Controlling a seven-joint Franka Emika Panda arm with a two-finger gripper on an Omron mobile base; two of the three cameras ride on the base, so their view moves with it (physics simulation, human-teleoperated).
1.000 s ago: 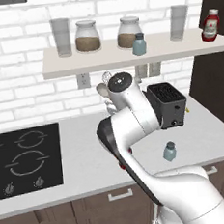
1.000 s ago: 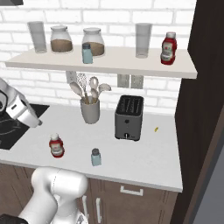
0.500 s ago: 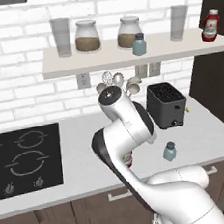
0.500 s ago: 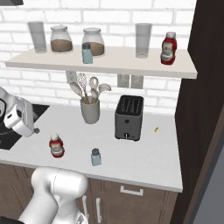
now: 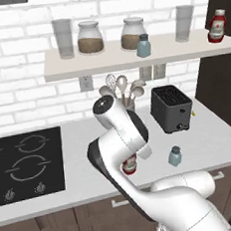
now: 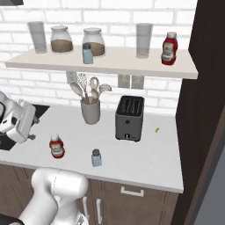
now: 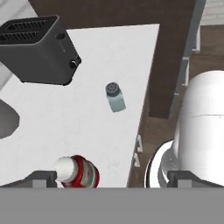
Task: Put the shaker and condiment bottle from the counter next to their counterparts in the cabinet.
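The shaker (image 5: 175,156) (image 6: 96,157) (image 7: 115,97) stands on the counter near its front edge, pale blue-grey with a dark cap. To its left on the counter stands the red condiment bottle (image 6: 56,146) (image 5: 130,165) (image 7: 79,173), partly behind my arm in the left base view. Their counterparts are on the cabinet shelf (image 5: 107,62) (image 6: 118,62): a shaker (image 5: 143,46) (image 6: 88,53) and a red bottle (image 5: 217,26) (image 6: 169,48). My gripper (image 7: 113,177) is open and empty above the counter bottle, which sits low in the hand view, nearer the left fingertip (image 7: 41,177).
A black toaster (image 5: 172,108) (image 6: 129,117) (image 7: 39,50) stands behind the shaker. A grey utensil crock (image 6: 90,110) is to its left, and a black stove top (image 5: 27,163) further left. Two glass jars and two tumblers share the shelf. A dark panel (image 6: 206,96) bounds the right.
My arm has folded lower and to the left, bringing the hand down towards the counter by the red bottle. The gripper has stayed open. Shaker and bottle have not moved.
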